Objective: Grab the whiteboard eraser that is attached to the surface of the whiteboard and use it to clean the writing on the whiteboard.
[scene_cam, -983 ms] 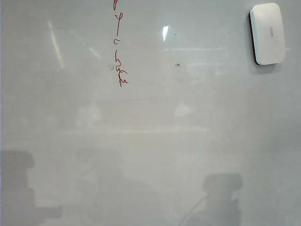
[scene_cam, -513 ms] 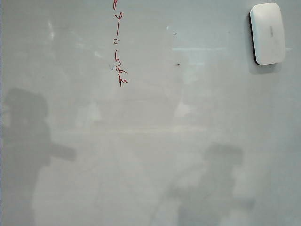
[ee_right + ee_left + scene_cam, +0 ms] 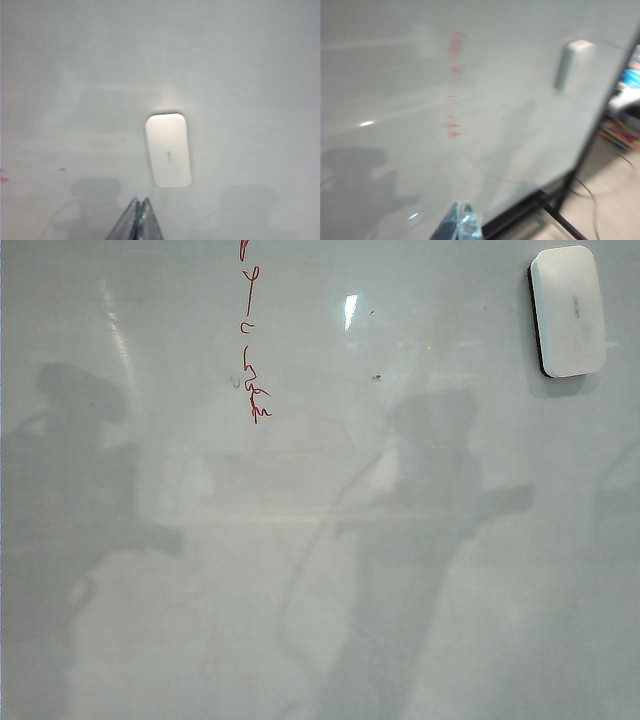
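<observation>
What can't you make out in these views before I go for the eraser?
- Writing: top cut off by the exterior view's upper edge; motion-blurred in the left wrist view.
- Arms: outside the exterior view; only shadows on the whiteboard.
- Eraser label: too small.
- Left gripper, right gripper: only shut fingers' tips show.

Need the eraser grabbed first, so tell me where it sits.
In the exterior view the whiteboard eraser clings to the whiteboard at its upper right corner, far right of the red writing.
</observation>
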Controlling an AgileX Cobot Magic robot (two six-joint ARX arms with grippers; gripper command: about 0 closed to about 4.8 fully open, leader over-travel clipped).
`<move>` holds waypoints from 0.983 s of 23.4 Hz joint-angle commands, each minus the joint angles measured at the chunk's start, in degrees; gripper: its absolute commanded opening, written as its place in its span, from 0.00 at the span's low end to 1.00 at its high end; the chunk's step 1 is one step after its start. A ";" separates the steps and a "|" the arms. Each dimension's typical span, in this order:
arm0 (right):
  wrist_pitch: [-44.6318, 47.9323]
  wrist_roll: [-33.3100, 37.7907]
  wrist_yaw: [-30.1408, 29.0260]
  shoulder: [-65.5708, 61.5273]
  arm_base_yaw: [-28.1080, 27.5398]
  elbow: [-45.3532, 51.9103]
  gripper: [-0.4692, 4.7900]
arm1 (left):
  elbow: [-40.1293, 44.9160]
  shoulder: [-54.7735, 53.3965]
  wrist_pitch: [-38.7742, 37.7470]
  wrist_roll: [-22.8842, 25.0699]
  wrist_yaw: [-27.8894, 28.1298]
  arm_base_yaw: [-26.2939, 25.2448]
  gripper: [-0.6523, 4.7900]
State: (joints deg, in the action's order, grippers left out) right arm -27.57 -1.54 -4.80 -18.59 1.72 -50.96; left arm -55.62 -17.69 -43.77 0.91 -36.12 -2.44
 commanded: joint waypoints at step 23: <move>67.34 -4.92 7.43 -34.05 0.48 28.37 0.69 | -0.31 -2.16 -3.06 4.22 -6.60 0.07 0.12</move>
State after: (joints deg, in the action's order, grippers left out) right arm 33.82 -6.33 2.50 -50.85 2.09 -22.15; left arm -55.79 -19.90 -46.39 5.32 -42.28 -2.39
